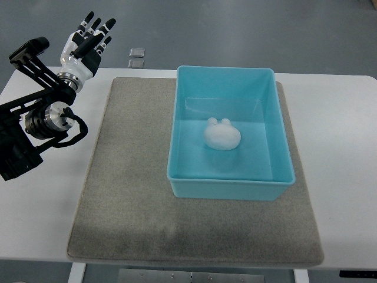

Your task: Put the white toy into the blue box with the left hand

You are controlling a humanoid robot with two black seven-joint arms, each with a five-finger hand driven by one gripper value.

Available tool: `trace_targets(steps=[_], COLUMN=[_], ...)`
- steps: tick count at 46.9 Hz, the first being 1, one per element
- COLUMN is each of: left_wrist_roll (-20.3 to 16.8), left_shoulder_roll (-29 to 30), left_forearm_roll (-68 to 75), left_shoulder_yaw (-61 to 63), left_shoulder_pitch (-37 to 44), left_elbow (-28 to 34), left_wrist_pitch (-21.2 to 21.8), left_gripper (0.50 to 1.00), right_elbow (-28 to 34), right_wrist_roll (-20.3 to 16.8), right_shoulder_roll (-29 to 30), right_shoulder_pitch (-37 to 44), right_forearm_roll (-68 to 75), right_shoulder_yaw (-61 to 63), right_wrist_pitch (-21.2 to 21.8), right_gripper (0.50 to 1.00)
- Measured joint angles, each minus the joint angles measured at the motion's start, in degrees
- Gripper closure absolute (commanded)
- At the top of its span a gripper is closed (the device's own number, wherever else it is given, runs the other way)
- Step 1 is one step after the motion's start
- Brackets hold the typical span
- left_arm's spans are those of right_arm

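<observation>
1. The robot's left hand (85, 44), white in the palm with black finger segments, is raised at the far left of the scene, over the far-left corner of the white table (341, 118).
2. Its fingers (89, 20) are spread and nearly straight, pointing away toward the far side; they hold nothing and touch nothing.
3. The black jointed arm (32, 118) behind the hand comes in from the left edge, with a round metal wrist joint (50, 117) and a looped black cable just beside it.
4. The small rounded white toy (221, 135), with two little bumps on its far side, lies on the floor of the light blue rectangular plastic box (230, 190), roughly in the middle and slightly toward the near half.
5. The toy rests apart from all four walls of the box.
6. The blue box sits on the right part of a grey felt-like rectangular mat (129, 194), with its far edge at the mat's far edge.
7. The mat covers most of the table's middle, and its left and near parts lie bare.
8. The left hand is well apart from the box and the toy, to their far left.
9. Beyond the table's far edge, near the mat's far-left corner, two small grey square plates (136, 56) lie on the grey floor.
</observation>
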Motion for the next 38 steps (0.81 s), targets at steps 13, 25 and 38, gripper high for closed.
trace_targets(steps=[13, 25, 38], left_wrist_roll=[0.0, 0.0, 0.0], left_shoulder_roll=[-0.01, -0.08, -0.37], left_forearm_roll=[0.24, 0.27, 0.21], left_shoulder_yaw=[-5.77, -10.26, -11.05], left_shoulder_pitch=[3.45, 6.19, 6.4], left_elbow=[-0.15, -0.28, -0.09], left_wrist_pitch=[-0.59, -0.8, -0.7], left_gripper=[0.506, 0.506, 0.506], right_elbow=[0.0, 0.0, 0.0], right_wrist_roll=[0.0, 0.0, 0.0], right_shoulder_roll=[0.0, 0.0, 0.0], right_shoulder_pitch=[-0.01, 0.0, 0.01], right_forearm_roll=[0.0, 0.0, 0.0], right_shoulder_yaw=[-0.01, -0.04, 0.0], right_wrist_pitch=[0.0, 0.0, 0.0], right_gripper=[0.564, 0.564, 0.564])
